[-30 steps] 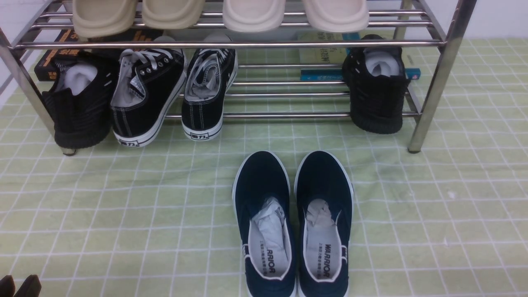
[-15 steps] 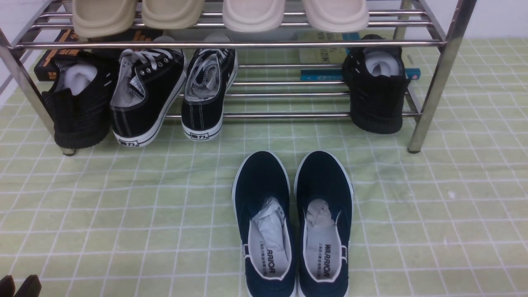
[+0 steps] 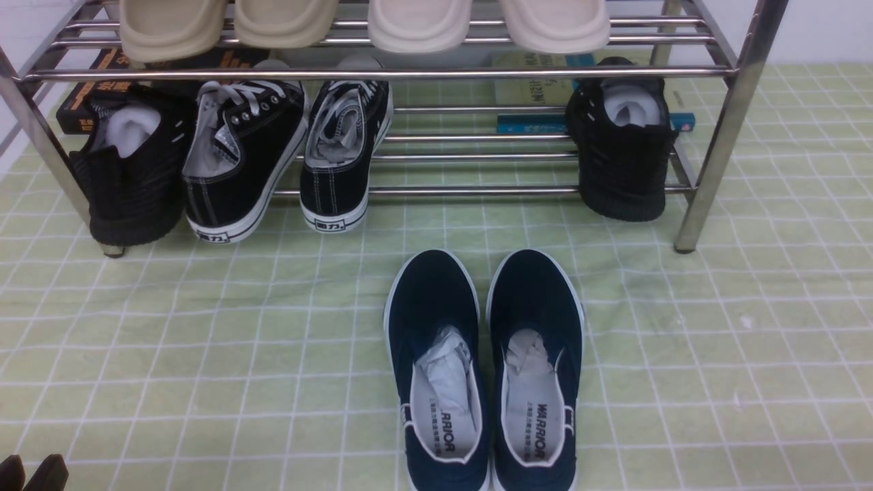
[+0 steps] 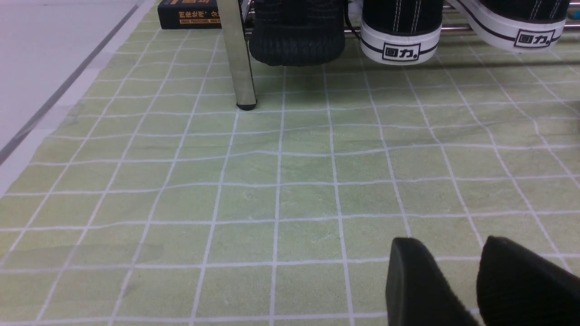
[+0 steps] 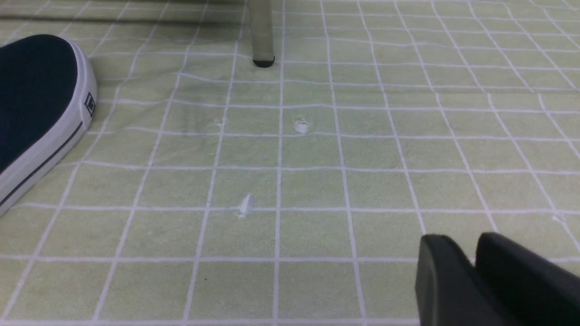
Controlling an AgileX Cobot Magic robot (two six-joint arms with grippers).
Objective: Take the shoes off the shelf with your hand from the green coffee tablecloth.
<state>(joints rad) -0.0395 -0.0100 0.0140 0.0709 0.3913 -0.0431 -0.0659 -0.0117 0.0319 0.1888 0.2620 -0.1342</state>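
The pair of navy blue canvas slip-on shoes [image 3: 484,372] sits on the pale green grid-checked tablecloth [image 3: 204,341], well apart from both jaws. Left gripper [image 4: 457,253] is slightly parted, grasping nothing; right gripper [image 5: 473,249] holds nothing, jaws nearly together.

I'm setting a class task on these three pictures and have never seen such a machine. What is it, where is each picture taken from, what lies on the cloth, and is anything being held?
It is a robot with two arms, each ending in a two-fingered gripper. The front picture looks forward from between the arms. The other two come from cameras on the wrists, so the black fingers at their edges are the left gripper and right gripper. Neither holds anything; the left one's fingers stand apart. On the green checked tablecloth lies a pair of navy slip-on shoes, side by side, stuffed with white paper. Behind them stands a chrome shoe rack holding black sneakers, two black knit shoes and pale slippers.
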